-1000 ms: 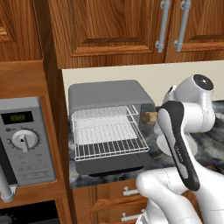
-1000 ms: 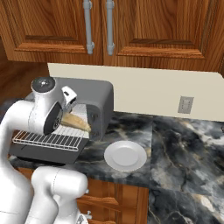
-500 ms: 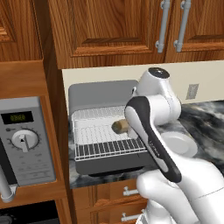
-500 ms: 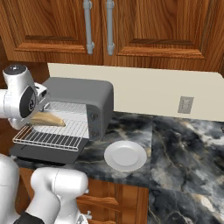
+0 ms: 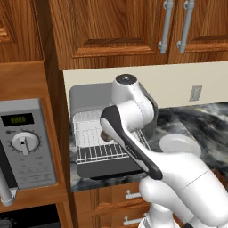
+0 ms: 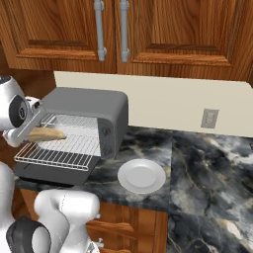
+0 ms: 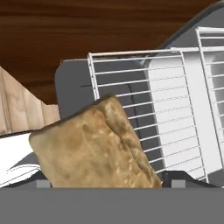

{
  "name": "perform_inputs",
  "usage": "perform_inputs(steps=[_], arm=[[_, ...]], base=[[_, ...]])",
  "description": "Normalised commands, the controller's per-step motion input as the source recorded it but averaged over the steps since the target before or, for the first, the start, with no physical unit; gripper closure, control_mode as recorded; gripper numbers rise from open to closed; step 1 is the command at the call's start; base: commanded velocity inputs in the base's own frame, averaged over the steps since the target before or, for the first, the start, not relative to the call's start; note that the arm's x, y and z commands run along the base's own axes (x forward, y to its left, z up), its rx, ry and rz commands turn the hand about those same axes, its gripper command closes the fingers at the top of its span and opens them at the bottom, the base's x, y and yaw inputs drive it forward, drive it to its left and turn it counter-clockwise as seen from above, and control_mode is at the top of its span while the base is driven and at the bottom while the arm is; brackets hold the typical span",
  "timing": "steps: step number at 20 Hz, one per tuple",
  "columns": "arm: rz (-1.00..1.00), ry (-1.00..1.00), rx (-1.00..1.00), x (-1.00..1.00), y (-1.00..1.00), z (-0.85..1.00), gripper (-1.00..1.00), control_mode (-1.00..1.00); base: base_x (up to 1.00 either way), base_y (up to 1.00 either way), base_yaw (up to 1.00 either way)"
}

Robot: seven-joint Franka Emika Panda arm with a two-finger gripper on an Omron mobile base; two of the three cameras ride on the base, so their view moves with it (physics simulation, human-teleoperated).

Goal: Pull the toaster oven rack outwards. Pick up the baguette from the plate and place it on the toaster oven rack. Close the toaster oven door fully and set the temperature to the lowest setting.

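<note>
Gripping the baguette (image 6: 46, 134), the gripper (image 7: 103, 181) is closed on the loaf, which juts forward between its tips in the hand view. Compared with a second ago, the arm has shifted a little to the left, and the loaf hangs just above the extended toaster oven rack (image 6: 59, 150). The toaster oven door (image 5: 104, 167) lies open beneath the rack. The plate (image 6: 141, 176) stands bare on the counter (image 6: 207, 168). Judgement: transfer is nearly complete; lowering and release remain, then door and temperature.
</note>
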Motion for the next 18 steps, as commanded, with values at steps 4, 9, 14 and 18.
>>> perform_inputs(steps=[4,9,14,18], arm=[[0.08,0.26,0.00,0.56,0.00,-0.42,1.00,-1.00],[0.07,0.14,0.05,0.07,0.00,-0.49,1.00,-1.00],[0.01,-0.09,0.01,0.00,0.00,-0.58,1.00,-1.00],[0.00,-0.18,0.00,0.00,0.00,-0.33,1.00,-1.00]], base=[[0.00,0.00,0.00],[0.00,0.00,0.00],[0.00,0.00,0.00],[0.00,0.00,0.00]])
